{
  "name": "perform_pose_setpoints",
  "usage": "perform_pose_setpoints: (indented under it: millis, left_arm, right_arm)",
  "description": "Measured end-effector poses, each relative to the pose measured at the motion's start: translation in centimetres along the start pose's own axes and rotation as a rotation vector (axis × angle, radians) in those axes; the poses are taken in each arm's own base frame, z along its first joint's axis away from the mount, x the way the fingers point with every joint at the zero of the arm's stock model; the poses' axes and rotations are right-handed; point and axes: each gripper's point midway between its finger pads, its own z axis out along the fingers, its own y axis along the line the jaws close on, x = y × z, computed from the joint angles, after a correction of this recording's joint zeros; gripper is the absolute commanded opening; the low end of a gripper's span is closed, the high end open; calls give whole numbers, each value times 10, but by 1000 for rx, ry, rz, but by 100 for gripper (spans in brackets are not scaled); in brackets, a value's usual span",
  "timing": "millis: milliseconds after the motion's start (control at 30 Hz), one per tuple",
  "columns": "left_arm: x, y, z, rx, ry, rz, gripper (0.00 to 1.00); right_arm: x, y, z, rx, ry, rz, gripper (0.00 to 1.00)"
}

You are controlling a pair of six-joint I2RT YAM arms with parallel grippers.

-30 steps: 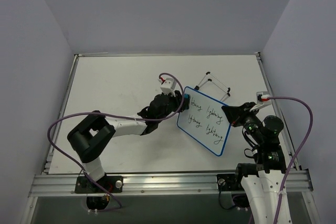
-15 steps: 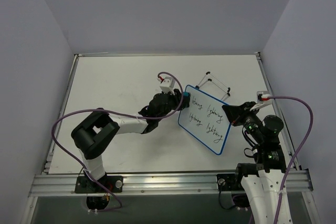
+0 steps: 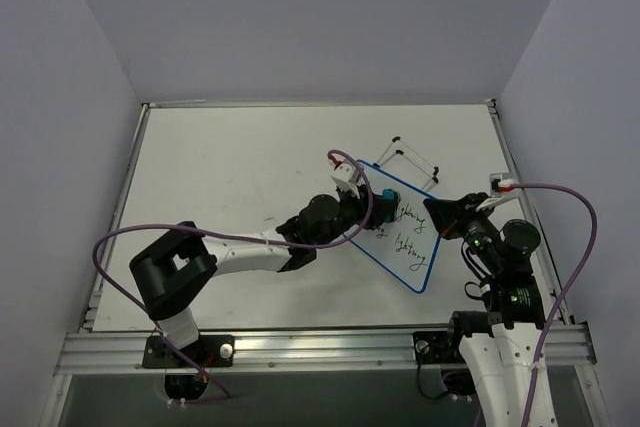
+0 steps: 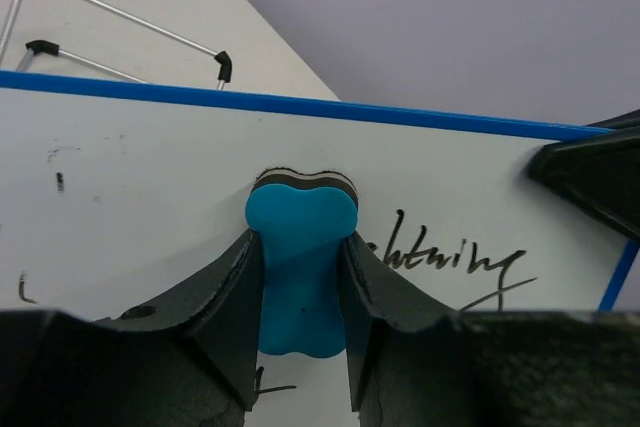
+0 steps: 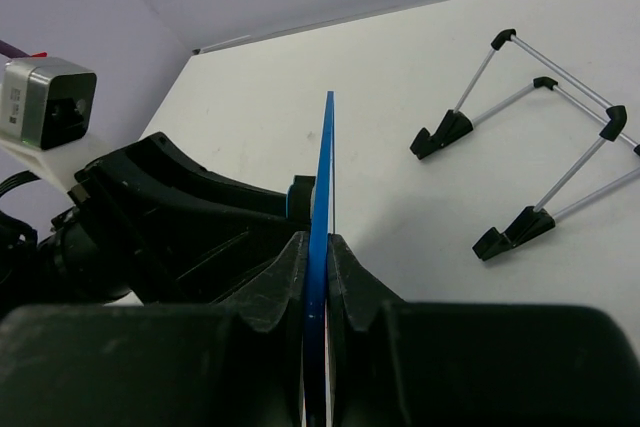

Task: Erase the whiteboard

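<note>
Two arms: both meet at the whiteboard (image 3: 410,249), one on either side of it.
Whiteboard place: over the right half of the counter (image 3: 220,167), tilted, with its written face toward the left arm.
Right tool (image 3: 441,215): fingers pressed together on the board's blue rim; its wrist view (image 5: 316,247) shows the board (image 5: 323,167) edge-on between them.
Left tool (image 3: 378,199): clamped on a blue bone-shaped eraser (image 3: 388,194), fingers gripping its narrow waist (image 4: 300,252).
Eraser (image 4: 300,209): its dark felt end is flat against the board face (image 4: 150,177), near the upper rim.
Writing (image 4: 450,259): dark cursive just right of the eraser; left of it the face is white, with only a few small specks.
Wire stand (image 3: 410,162): lying on the counter behind the board, apart from it, with black end caps on thin rods (image 5: 530,127).
Lower edge: whether it touches the counter cannot be told.
</note>
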Motion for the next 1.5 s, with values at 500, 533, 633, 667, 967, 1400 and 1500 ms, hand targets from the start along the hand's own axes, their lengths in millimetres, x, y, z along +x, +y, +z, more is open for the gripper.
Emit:
perform_pose_setpoints:
  millis: [500, 533, 633, 667, 967, 1400, 1500]
  left_arm:
    - [-39, 69, 7, -139, -72, -7, 2]
    - [-41, 82, 8, -162, -77, -7, 2]
    - [-40, 115, 11, -221, -78, -8, 2]
    - [-37, 122, 12, -231, -76, -9, 2]
    - [-25, 132, 19, -209, -113, -64, 2]
    - [24, 79, -9, -132, -32, -88, 2]
    - [38, 65, -19, -108, -10, -106, 2]
  right_arm:
    - [5, 6, 1, -33, 29, 32, 0]
    - [6, 7, 1, -35, 31, 32, 0]
    - [6, 6, 1, -32, 32, 33, 0]
    - [6, 5, 1, -27, 31, 35, 0]
    - [4, 0, 2, 7, 20, 62, 0]
    - [1, -1, 1, 14, 3, 50, 0]
    - [0, 0, 1, 11, -2, 42, 0]
